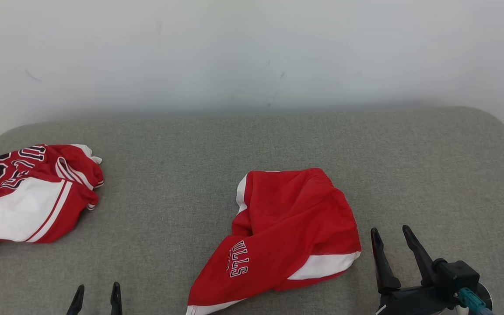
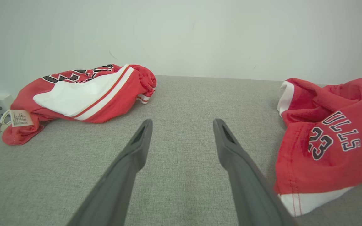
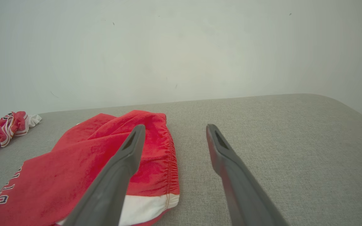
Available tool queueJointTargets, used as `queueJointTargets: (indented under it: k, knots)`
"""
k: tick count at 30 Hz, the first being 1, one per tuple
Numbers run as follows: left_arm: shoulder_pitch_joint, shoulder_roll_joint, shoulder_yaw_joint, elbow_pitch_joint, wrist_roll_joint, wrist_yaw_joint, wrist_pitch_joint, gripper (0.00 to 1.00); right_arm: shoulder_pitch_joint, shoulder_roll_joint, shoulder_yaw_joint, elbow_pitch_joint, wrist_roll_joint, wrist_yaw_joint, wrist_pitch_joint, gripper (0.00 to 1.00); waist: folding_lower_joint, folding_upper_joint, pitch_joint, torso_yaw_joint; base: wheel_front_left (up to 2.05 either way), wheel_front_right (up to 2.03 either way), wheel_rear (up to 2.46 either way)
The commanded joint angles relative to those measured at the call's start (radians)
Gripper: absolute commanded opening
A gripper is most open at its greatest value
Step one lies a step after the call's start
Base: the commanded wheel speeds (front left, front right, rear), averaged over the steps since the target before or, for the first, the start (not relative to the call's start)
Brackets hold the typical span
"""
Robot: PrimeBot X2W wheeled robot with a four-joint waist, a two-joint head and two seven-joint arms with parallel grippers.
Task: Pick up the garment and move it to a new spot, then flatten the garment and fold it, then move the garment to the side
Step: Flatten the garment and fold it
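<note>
The red shorts (image 1: 295,227) lie crumpled near the middle of the grey fabric-covered bench (image 1: 169,175), towards its near edge; a white hem band shows along their lower right side, and white-outlined lettering and the number 23 show on the near leg; the elastic waistband is gathered on the side facing the right end effector (image 1: 390,229). That end effector sits just to the right of the shorts, its two dark fingers spread wide with nothing between them, apart from the cloth; in the right wrist view its left finger (image 3: 118,169) overlaps the shorts. The left end effector (image 1: 98,288) is at the near edge, left of the shorts, equally wide open and empty; a red-and-white jersey (image 1: 29,197) lies bunched at the bench's far left.
</note>
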State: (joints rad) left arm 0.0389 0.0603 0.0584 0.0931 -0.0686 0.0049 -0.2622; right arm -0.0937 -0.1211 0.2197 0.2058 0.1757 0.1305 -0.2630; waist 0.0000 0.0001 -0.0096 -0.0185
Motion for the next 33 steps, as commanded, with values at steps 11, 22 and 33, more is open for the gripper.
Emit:
queueJointTargets:
  k: [11, 22, 33]
  knots:
    - [0.002, 0.007, 0.004, -0.003, -0.006, 0.0, -0.004, 1.0, -0.008, -0.003, 0.003, 0.01, 0.01, 0.0, 0.002, 1.0, 0.0, -0.0001, 0.004, -0.003, 0.0, 0.0, 0.0]
    - [-0.002, 0.005, -0.004, 0.0, -0.008, -0.001, -0.004, 1.0, -0.011, -0.008, 0.004, 0.015, 0.014, 0.0, 0.002, 1.0, 0.0, -0.0001, -0.001, 0.002, 0.0, 0.0, 0.0]
    - [0.001, 0.004, -0.003, -0.001, -0.014, -0.001, -0.004, 1.0, -0.013, -0.01, 0.008, 0.017, 0.013, 0.0, 0.001, 1.0, 0.0, -0.0001, 0.0, 0.001, 0.0, 0.0, 0.0]
